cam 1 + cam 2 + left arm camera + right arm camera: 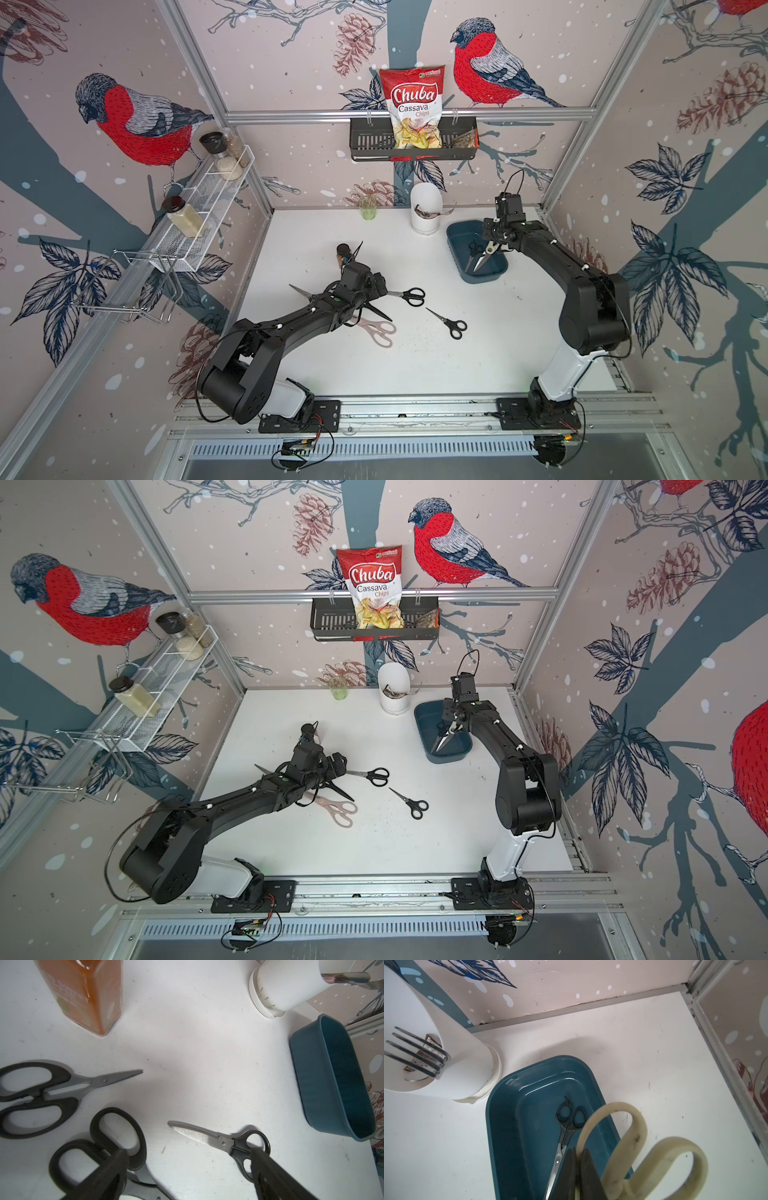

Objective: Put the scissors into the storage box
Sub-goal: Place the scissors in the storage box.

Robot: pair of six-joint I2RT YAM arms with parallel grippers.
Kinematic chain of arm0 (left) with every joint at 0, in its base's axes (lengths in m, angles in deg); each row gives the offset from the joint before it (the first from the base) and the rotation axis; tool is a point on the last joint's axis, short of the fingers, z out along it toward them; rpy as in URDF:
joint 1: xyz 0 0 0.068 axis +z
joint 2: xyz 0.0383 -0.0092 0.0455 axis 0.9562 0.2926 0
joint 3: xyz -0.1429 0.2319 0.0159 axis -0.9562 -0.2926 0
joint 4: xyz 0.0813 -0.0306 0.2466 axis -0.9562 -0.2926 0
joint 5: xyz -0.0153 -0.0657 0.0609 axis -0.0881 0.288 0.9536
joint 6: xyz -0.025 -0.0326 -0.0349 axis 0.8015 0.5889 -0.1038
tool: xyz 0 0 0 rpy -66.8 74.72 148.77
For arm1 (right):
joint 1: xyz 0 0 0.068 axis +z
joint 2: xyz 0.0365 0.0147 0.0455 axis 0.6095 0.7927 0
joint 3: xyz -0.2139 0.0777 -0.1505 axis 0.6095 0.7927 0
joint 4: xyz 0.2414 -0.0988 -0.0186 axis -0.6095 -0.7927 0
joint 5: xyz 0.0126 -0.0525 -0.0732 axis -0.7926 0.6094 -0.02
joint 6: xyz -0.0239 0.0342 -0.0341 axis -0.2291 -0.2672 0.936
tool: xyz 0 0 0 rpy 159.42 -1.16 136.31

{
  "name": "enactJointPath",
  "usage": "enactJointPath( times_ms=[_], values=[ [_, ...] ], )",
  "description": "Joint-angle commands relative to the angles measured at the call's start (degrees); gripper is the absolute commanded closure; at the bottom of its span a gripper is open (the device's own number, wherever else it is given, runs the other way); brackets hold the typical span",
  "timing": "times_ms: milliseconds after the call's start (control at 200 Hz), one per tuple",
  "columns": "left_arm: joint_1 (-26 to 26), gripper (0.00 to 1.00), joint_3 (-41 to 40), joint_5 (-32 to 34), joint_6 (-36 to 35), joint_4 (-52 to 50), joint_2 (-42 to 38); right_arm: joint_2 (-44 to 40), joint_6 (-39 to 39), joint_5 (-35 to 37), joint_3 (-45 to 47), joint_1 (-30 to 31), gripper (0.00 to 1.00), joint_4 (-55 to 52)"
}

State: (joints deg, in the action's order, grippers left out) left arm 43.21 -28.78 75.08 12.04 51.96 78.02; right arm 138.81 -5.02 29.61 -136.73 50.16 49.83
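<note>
Two of the scissors are at the storage box [454, 243]. A thin black-handled pair [566, 1124] lies flat on its floor. The cream-handled shears [643, 1147] hang over it with their blades slanting down into it, and I cannot tell whether the tips touch the floor. The right gripper [579, 1167] is closed on one cream loop, with the other loop free beside it.

Held by one loop, the shears are probably blade-heavy and free to swivel between the pads, so a low release looks safer than a drop. Steel on hard plastic will skid and clatter rather than break. The handles look thick, rounded and grubby, and the blades short, broad and bright.

The other pairs lie on the white table [415, 365], well apart from the box and toward the left arm:
- a black-handled pair [409, 296]
- a smaller black-handled pair [449, 323], the closest of these to the box
- the pink-handled shears [378, 330], partly under the arm
- a dark-bladed pair [376, 309] just beside the pink ones

All look stiff, thin and flat to the table, with slick blades. The handle loops or the pivot, where they stand thickest, seem the best places to pinch.

The left gripper [189, 1153] hovers over this group, jaws spread wide and holding nothing. A white utensil holder [424, 208] stands just beside the box. An orange-brown bottle [83, 995] stands far from the box, past the scattered pairs.
</note>
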Motion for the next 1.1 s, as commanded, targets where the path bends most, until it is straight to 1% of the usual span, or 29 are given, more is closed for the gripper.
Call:
enactJointPath(
  times_ms=[0, 180, 400, 550, 640, 860, 950, 1095],
  values=[
    [-0.1, 0.05, -0.7, 1.3, -0.1, -1.3, -0.6, 1.8, 6.9, -0.3, -1.6, 0.4, 1.00, 3.0],
    [-0.2, 0.05, -0.8, 1.2, 0.4, -1.4, -0.4, 4.3, 12.2, 0.1, -0.8, 2.6, 1.00, 8.1],
    [-0.1, 0.05, -0.8, 2.0, 0.5, -1.8, -0.6, 10.0, 15.6, 0.5, -3.4, 5.6, 1.00, 8.0],
    [-0.1, 0.05, -1.6, 2.7, 0.6, -2.0, -1.1, 12.8, 15.9, -0.7, -4.8, 5.9, 1.00, 6.5],
    [-0.2, 0.05, -1.7, 3.1, 0.4, -2.1, -1.0, 13.9, 15.8, -2.2, -5.2, 6.0, 0.97, 5.7],
    [-0.2, 0.05, -1.5, 2.9, 0.4, -2.5, -1.2, 16.4, 15.4, -3.3, -5.8, 5.9, 0.94, 4.8],
    [-0.2, 0.05, -1.4, 3.3, 0.5, -2.8, -1.8, 17.1, 14.6, -3.6, -5.7, 5.6, 0.91, 4.6],
    [-0.1, 0.05, -1.5, 3.7, 0.4, -3.4, -2.7, 17.8, 11.9, -7.1, -5.9, 4.1, 0.77, 4.0]
  ],
)
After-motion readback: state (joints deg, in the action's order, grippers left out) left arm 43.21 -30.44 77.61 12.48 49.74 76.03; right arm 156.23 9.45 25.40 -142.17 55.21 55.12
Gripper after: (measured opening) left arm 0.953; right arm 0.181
